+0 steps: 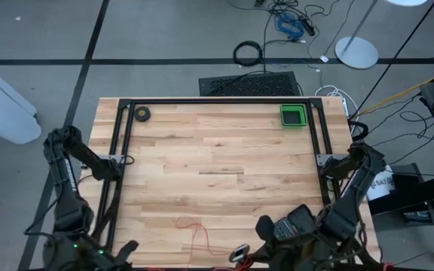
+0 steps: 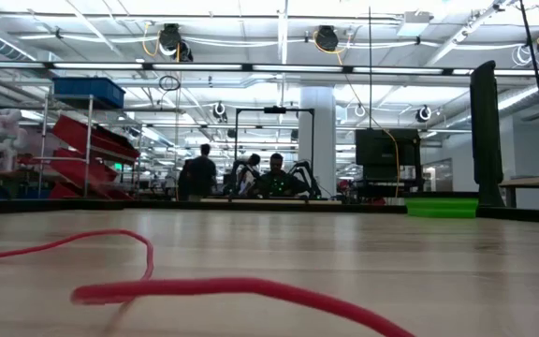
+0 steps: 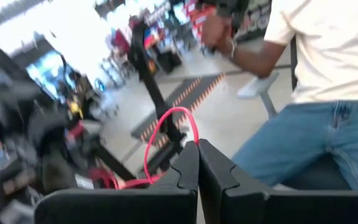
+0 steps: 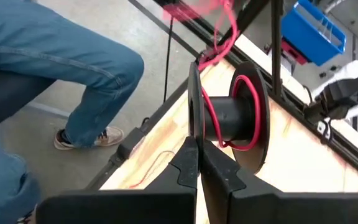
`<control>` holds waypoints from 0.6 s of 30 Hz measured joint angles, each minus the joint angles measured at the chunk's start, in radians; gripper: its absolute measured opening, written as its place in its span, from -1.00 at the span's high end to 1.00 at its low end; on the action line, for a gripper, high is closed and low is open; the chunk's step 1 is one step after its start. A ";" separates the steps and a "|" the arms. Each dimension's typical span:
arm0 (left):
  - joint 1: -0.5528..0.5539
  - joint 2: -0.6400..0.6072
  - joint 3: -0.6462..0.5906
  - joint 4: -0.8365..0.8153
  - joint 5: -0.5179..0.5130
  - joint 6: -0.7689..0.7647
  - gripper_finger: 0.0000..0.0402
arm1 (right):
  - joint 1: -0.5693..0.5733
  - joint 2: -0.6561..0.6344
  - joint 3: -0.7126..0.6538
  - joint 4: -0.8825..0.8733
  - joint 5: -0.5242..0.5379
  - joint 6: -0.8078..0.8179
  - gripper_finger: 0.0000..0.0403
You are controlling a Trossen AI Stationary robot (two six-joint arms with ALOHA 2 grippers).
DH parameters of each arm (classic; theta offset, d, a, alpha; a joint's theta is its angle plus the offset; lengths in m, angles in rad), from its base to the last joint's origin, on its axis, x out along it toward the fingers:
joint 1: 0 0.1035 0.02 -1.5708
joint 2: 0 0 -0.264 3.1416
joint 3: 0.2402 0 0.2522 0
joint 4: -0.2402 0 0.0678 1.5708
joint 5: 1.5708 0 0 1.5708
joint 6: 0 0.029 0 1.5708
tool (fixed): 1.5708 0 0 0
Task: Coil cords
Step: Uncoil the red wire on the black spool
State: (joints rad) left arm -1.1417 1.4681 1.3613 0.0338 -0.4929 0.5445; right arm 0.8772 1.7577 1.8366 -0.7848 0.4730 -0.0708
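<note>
On the wooden table (image 1: 224, 158) lay thin, limp red cord (image 1: 196, 233); both grippers were fully closed, the right gripper (image 4: 197, 163) pinching the spool's (image 4: 229, 118) flange.

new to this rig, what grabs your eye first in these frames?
The thin red wire snaking loose over the near edge of the pale wooden table, between the two arms. Next, in the right wrist view, a dark plastic spool with a few red turns on its hub, just beyond the shut right gripper. Far off, a small green tray sits at the table's back right corner.
</note>
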 joint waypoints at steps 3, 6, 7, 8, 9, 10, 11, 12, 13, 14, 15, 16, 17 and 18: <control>-0.021 0.000 0.000 0.054 -0.003 0.061 0.99 | -0.017 0.016 0.000 -0.006 -0.008 0.000 1.00; -0.035 0.000 0.000 0.098 -0.006 0.103 0.99 | -0.035 0.029 0.000 -0.007 -0.008 0.000 1.00; -0.039 0.000 0.000 0.110 -0.006 0.117 0.99 | -0.043 0.035 0.000 -0.006 -0.011 0.000 1.00; -0.041 0.000 0.000 0.121 -0.008 0.125 0.99 | -0.051 0.039 0.000 -0.006 -0.021 0.000 1.00; -0.044 0.000 0.000 0.128 -0.008 0.132 0.99 | -0.058 0.044 0.000 -0.005 -0.040 0.000 1.00; -0.045 0.000 0.000 0.134 -0.011 0.144 0.99 | -0.068 0.049 0.000 -0.003 -0.063 0.001 1.00; -0.046 0.000 0.000 0.139 -0.014 0.147 0.99 | -0.077 0.054 0.000 0.000 -0.085 0.003 1.00; -0.046 0.000 0.000 0.140 -0.016 0.149 0.99 | -0.085 0.059 0.000 0.006 -0.103 0.003 1.00; -0.046 0.000 0.000 0.141 -0.021 0.150 0.99 | -0.093 0.064 0.000 0.011 -0.123 0.003 1.00; -0.046 0.000 0.000 0.142 -0.033 0.151 0.99 | -0.102 0.070 0.000 0.018 -0.141 0.003 1.00; -0.046 0.000 0.000 0.144 -0.047 0.152 0.99 | -0.109 0.075 0.000 0.025 -0.160 0.003 1.00; -0.046 0.000 0.000 0.146 -0.064 0.152 0.99 | -0.117 0.079 0.000 0.027 -0.181 0.003 1.00; -0.045 0.000 0.000 0.148 -0.084 0.153 0.99 | -0.128 0.087 0.000 0.034 -0.206 0.002 1.00; -0.045 0.000 0.000 0.154 -0.109 0.153 0.99 | -0.135 0.093 0.000 0.047 -0.228 0.002 1.00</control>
State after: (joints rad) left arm -1.1862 1.4681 1.3613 0.1876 -0.6022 0.6975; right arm 0.7420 1.8506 1.8366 -0.7379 0.2451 -0.0689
